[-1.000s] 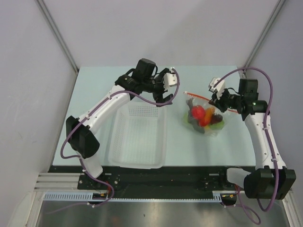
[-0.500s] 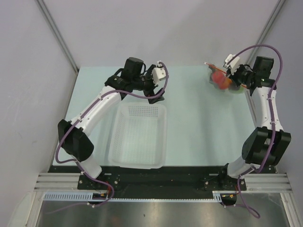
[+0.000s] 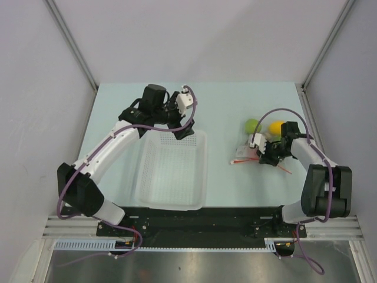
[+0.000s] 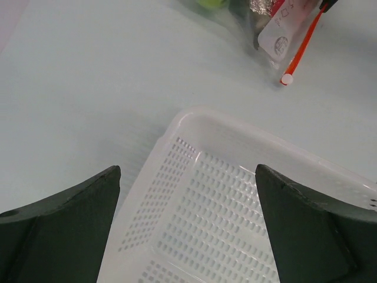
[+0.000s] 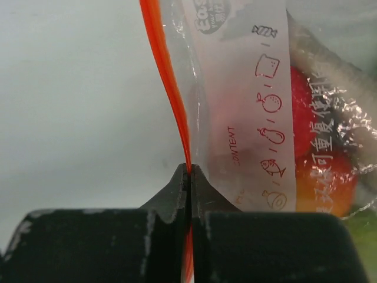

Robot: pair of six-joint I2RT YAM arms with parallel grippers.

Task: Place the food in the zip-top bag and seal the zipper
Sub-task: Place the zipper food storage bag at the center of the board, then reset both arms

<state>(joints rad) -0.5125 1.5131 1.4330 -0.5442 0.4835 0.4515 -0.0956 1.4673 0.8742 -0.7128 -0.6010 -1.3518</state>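
Right wrist view: my right gripper point(image 5: 188, 171) is clenched on the zipper point(image 5: 166, 76), which runs straight ahead from the jaws. The bag point(image 5: 235, 88) lies just right of it, with a red fruit point(image 5: 300, 100) inside. My left gripper point(image 4: 187, 177) is spread wide, holding nothing. The basket point(image 4: 203, 115) is right beneath it and the bag is ahead.

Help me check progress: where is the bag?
Top view: the bag sits on the table's right side, right of the basket, its zipper pinched in the shut right gripper.
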